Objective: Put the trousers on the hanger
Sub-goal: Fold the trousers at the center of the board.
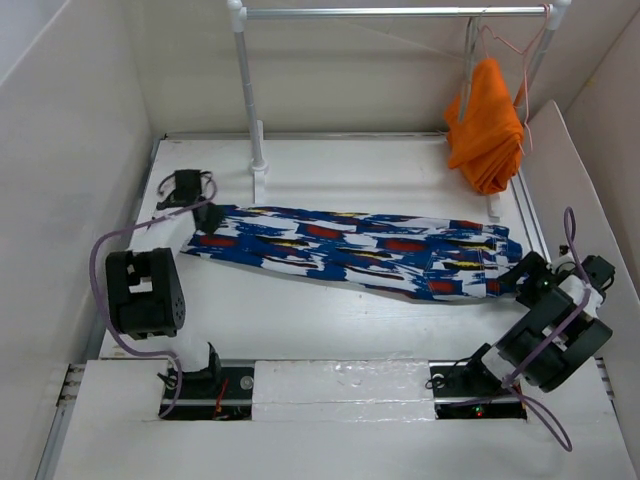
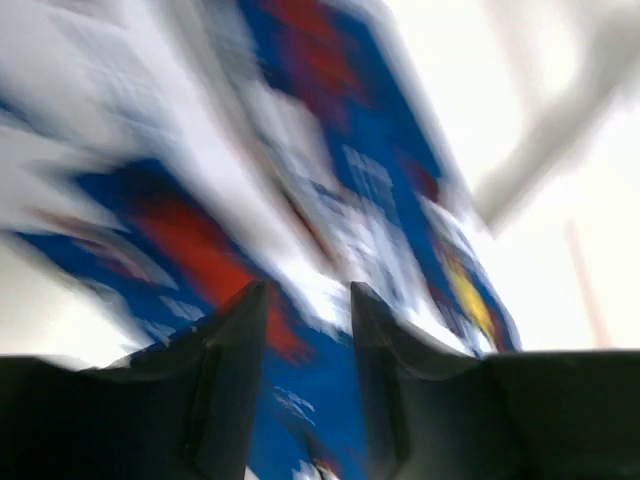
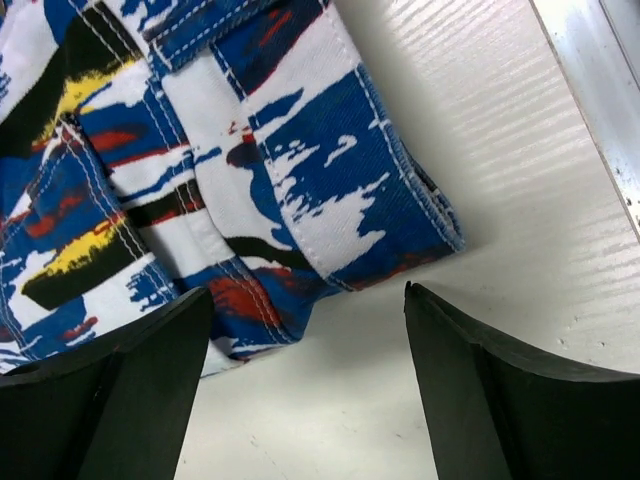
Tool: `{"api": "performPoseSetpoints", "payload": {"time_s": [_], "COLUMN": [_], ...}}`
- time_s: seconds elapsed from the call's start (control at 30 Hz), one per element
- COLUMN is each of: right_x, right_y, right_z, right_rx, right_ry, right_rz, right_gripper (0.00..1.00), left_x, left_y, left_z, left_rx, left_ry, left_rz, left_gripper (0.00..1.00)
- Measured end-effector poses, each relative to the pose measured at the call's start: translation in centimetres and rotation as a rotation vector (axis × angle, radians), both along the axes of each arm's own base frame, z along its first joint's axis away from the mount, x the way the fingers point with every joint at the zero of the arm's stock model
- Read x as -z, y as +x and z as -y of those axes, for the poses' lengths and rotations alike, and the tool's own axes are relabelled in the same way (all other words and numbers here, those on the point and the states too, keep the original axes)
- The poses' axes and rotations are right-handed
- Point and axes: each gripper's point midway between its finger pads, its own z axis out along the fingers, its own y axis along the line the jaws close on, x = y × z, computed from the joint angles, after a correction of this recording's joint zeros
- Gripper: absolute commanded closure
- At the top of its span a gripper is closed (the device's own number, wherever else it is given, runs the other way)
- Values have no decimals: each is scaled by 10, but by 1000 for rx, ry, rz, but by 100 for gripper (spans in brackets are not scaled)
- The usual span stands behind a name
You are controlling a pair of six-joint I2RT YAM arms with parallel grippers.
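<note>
Two arms stand bolted at the near edge of the bench (image 1: pixel 300 330), one towards each near corner.

The right claw (image 1: pixel 522 272) is by the right edge, about halfway back. Its wrist view shows the right claw (image 3: pixel 308 295) released, the two fingers (image 3: pixel 130 390) spread wide. The waistband corner of the trousers (image 3: pixel 250 150) lies flat on the bench in the gap between them, and neither finger touches the cloth in that view.

The left claw (image 1: pixel 210 217) is by the left edge, a little farther back, at the leg end of the trousers. In its wrist view, the left claw (image 2: pixel 308 290) has its two fingers (image 2: pixel 235 350) close together with a narrow gap, and patterned cloth (image 2: pixel 200 230) shows in and beyond that gap. The picture is badly blurred, so I cannot tell whether the claw is grasping the cloth or only poised over it.

There is one pair of trousers (image 1: pixel 350 245). It lies stretched across the middle of the bench from near the left edge to near the right edge, with the waistband end slightly nearer than the leg end.

One rail (image 1: pixel 390 13) runs along the far edge on two white posts (image 1: pixel 247 90). Near the far right corner, one orange garment (image 1: pixel 485 125) hangs from it on one thin pink wire hanger (image 1: pixel 515 50).
</note>
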Motion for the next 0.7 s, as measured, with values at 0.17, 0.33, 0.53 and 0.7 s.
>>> {"api": "performPoseSetpoints", "payload": {"time_s": [0.17, 0.33, 0.53, 0.7], "right_x": [8, 18, -3, -96], "right_y": [10, 33, 32, 48], "right_z": [8, 7, -20, -64], "right_rx": [28, 16, -37, -202], "right_ry": [9, 56, 44, -143], "right_rz": [23, 133, 191, 372], "right_gripper": [18, 84, 100, 100], "left_x": [-52, -52, -9, 21], "left_y": [20, -28, -77, -93], "left_z": [139, 247, 272, 261], "left_rx": [373, 658, 774, 781], "left_ry": [51, 18, 28, 46], "left_rz": [169, 190, 87, 21], "left_gripper": [100, 100, 100, 100]}}
